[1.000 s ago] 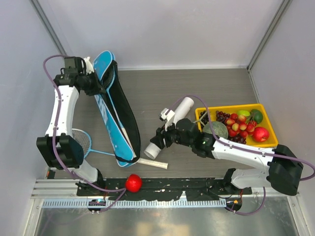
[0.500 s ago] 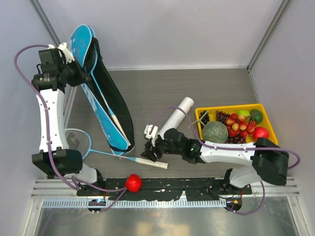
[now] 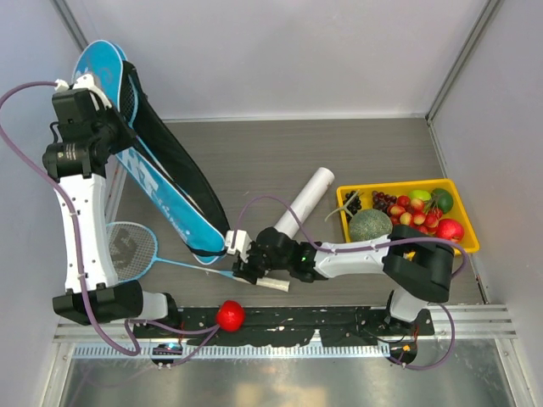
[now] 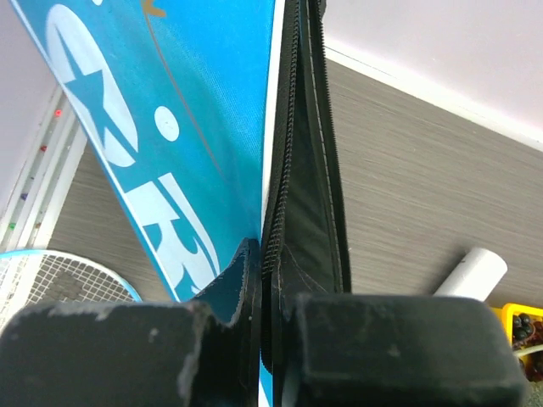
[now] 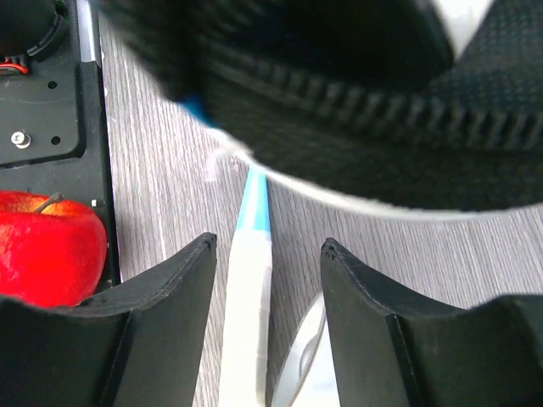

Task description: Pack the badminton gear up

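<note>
The racket bag (image 3: 153, 182) is being held tilted in the clamped left gripper (image 4: 265, 309). A racket handle (image 5: 249, 305) near its lower end is below the spread right gripper (image 5: 269, 248), so snagging on the bag is being risked.

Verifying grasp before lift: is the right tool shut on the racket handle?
No. The right wrist view shows the right tool open above the racket handle.
</note>
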Controlling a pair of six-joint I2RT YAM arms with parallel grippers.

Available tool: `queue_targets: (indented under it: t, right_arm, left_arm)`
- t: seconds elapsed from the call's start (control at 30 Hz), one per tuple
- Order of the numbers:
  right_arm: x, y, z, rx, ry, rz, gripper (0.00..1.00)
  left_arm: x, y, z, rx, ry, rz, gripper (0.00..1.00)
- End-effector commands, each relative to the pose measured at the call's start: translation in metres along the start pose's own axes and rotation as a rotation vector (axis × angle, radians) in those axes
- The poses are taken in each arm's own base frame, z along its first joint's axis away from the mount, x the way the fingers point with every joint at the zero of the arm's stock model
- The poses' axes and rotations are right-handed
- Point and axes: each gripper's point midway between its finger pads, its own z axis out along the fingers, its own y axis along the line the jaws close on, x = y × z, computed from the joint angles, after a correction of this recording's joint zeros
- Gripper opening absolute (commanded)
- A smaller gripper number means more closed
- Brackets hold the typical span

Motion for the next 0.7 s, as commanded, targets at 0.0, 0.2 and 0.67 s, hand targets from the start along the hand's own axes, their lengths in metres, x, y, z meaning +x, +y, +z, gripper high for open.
queue_targets:
  t: [0.0,0.2,0.67]
  right_arm:
    - [-0.037,0.001,0.015,0.003,-0.087,-0.085,0.57]
    - [-0.017,0.002,0.032,0.026,-0.013,-0.081,0.56]
    - [-0.005,0.007,0.05,0.012,0.05,-0.083,0.54]
  left_arm:
    - [-0.042,-0.001,-0.015,-0.016,-0.17,0.003,0.0]
    - [-0.038,0.008,-0.011,-0.057,-0.161,0.002,0.0]
    - [-0.065,0.053,-0.021,-0.316,-0.273,0.087,0.0]
